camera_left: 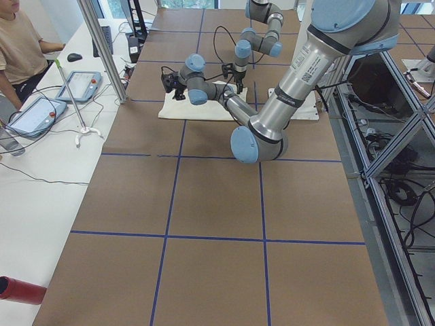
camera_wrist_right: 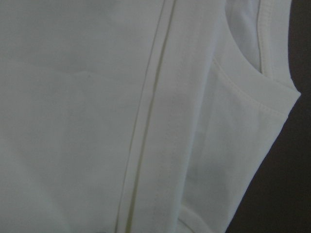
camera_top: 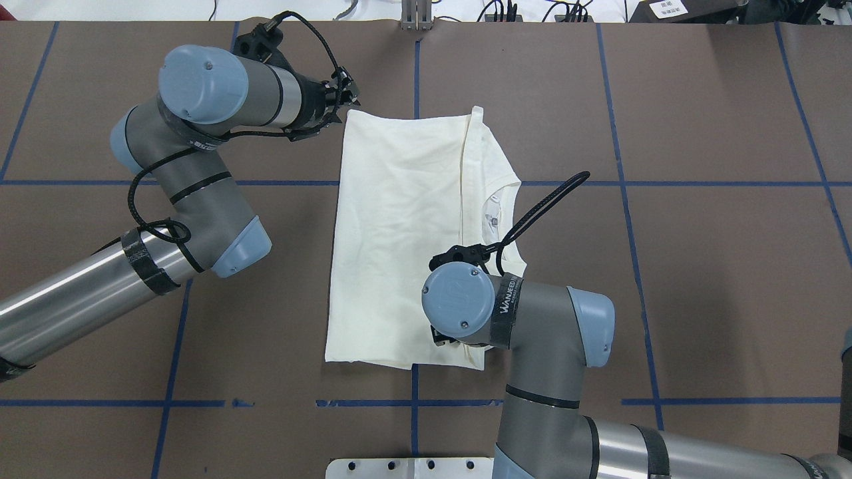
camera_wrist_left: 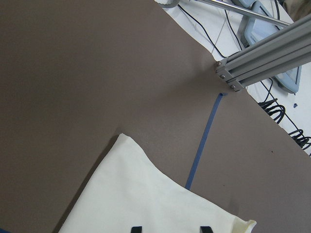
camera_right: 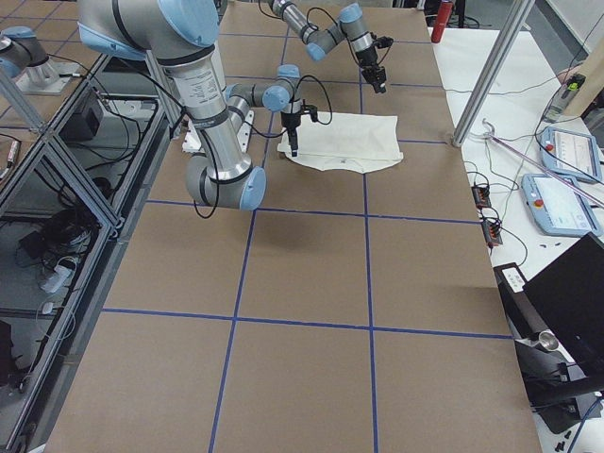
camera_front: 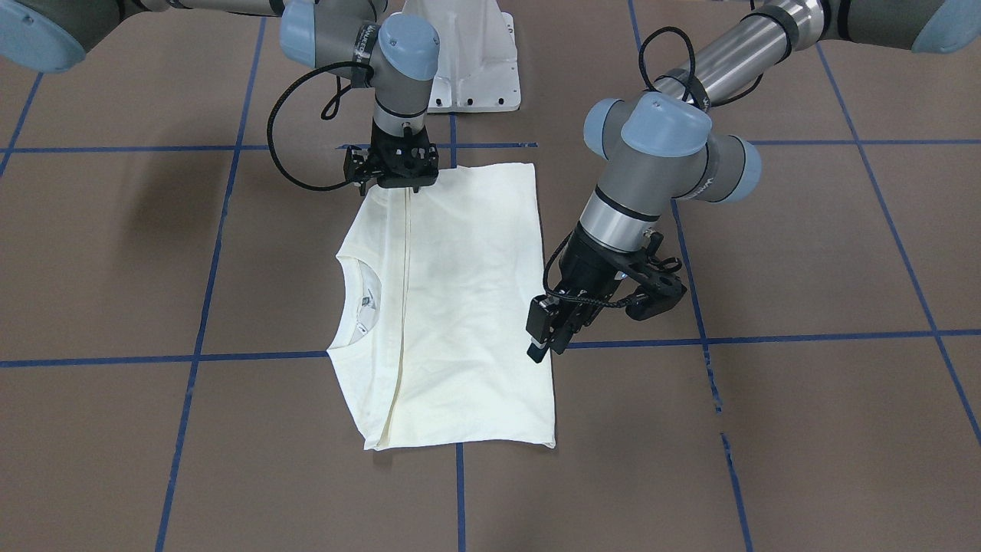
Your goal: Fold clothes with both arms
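Under the right tool (camera_front: 391,182), spread unclear, folded T-shirt (camera_front: 467,307); left tool (camera_front: 546,347) wide at its corner.

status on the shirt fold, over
Left gripper open over far corner of shirt, holding nothing. Right gripper down at its robot-side edge, jaws hidden. Cloth folded flat, plain side up. Nothing else seen on it.

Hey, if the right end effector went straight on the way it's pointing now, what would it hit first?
The cream T-shirt. The right end effector points straight down over the shirt's edge nearest the robot base; its wrist view shows mostly fabric. Whether it already touches is unclear.
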`<state>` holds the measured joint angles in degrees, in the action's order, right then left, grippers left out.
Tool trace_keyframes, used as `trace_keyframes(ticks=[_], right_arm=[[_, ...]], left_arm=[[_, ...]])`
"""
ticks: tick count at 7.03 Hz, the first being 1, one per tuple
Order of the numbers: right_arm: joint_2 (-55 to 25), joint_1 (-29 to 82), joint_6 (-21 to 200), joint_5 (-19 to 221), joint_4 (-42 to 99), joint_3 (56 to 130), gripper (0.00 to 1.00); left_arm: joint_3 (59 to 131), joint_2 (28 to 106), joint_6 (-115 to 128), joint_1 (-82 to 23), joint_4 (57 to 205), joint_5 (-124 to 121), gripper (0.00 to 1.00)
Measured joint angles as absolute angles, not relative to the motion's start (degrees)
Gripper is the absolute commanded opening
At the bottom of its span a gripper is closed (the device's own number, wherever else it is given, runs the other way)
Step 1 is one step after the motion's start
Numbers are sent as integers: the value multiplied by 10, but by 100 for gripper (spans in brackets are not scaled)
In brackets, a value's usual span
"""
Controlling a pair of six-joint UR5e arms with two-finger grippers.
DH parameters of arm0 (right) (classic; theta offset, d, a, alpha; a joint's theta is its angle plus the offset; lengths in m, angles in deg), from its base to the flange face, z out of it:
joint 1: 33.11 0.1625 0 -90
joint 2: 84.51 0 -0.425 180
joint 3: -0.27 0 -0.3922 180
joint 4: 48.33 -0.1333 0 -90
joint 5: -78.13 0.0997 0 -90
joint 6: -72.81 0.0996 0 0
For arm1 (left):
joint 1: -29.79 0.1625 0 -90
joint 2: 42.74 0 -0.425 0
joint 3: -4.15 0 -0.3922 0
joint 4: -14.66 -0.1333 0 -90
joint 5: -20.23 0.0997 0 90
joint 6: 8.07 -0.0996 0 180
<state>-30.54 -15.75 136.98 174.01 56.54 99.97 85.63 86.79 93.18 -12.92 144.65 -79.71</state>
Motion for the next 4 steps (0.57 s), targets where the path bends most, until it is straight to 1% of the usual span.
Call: trace_keyframes(ticks=[2,4], right_arm=[[-285,-153,1366,1740,573,1011,100],[-218,-136,1320,1740,578,1078,100]], left_arm=[[858,867,932,-129,1446,-797,50],[866,867,932,-129,1444,-797,50]])
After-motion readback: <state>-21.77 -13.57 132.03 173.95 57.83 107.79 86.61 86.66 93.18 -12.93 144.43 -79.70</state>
